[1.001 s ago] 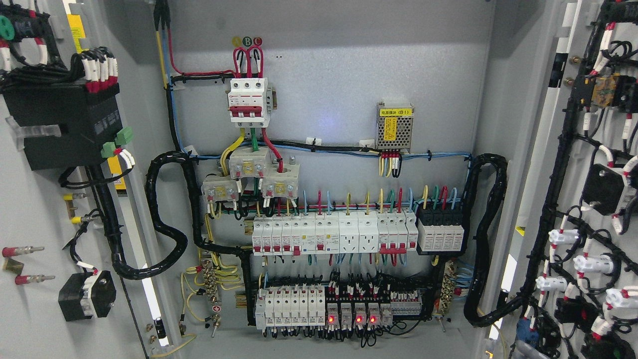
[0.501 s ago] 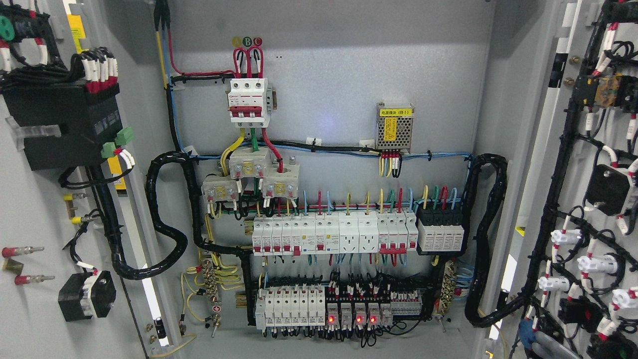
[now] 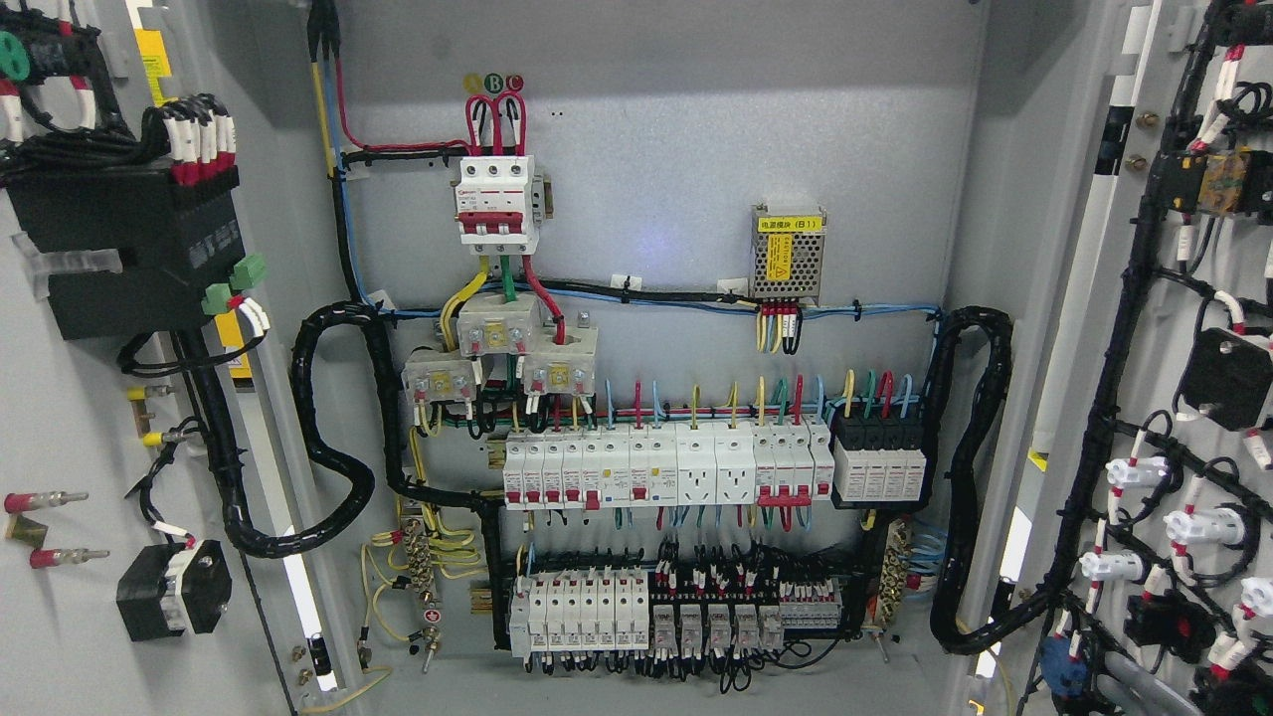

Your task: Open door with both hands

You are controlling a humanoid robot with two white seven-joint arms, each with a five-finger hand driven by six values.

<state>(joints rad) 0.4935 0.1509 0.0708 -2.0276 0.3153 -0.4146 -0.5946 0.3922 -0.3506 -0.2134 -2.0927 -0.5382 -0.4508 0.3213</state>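
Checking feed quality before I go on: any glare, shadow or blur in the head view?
Head view: sharp overall; a faint bluish glare spot on the back panel; soft shadow under the cabinet's top edge; the right door and left door are cropped by the frame.

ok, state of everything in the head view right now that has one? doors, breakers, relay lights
Grey left cabinet door: swung open, inner face showing.
Grey right cabinet door: swung open, inner face showing.
White three-pole main breaker with red handles: handle position cannot be told.
Bottom row of small relays: no red lights lit.
Metal power supply with yellow label: mounted on the back panel, wired below.
Robot hands: part of one in view at the bottom right.
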